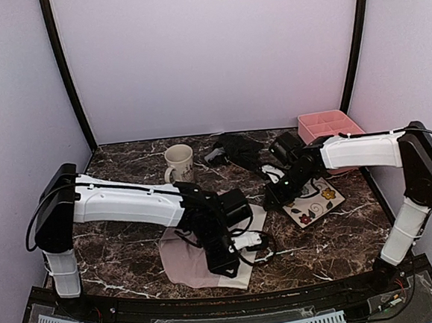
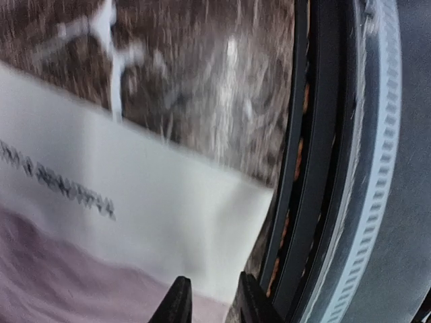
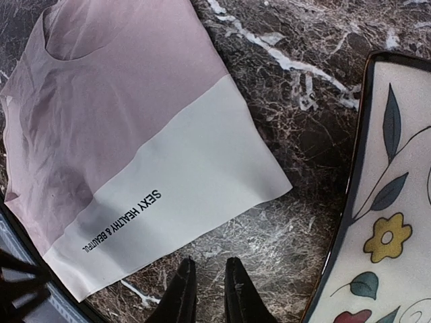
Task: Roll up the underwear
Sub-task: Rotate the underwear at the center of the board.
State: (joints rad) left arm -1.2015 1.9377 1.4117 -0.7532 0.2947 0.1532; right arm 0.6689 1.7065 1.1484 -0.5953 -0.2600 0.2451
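The pale pink and white underwear (image 1: 188,267) lies flat on the marble near the front edge, its white band printed with black text (image 3: 168,195). My left gripper (image 1: 235,261) hangs low over the band's near corner (image 2: 222,222). Its jaws (image 2: 212,304) stand a narrow gap apart with cloth showing between them. My right gripper (image 1: 273,198) hovers over bare marble between the band and the plate. Its jaws (image 3: 207,291) are narrowly apart and empty. The black underwear (image 1: 237,146) lies crumpled at the back middle.
The flowered square plate (image 1: 320,205) lies right of the pink underwear, its rim close to my right gripper (image 3: 357,202). A cream mug (image 1: 179,163) stands at the back left and a pink divided tray (image 1: 329,125) at the back right. The table's front rail (image 2: 337,168) runs beside my left gripper.
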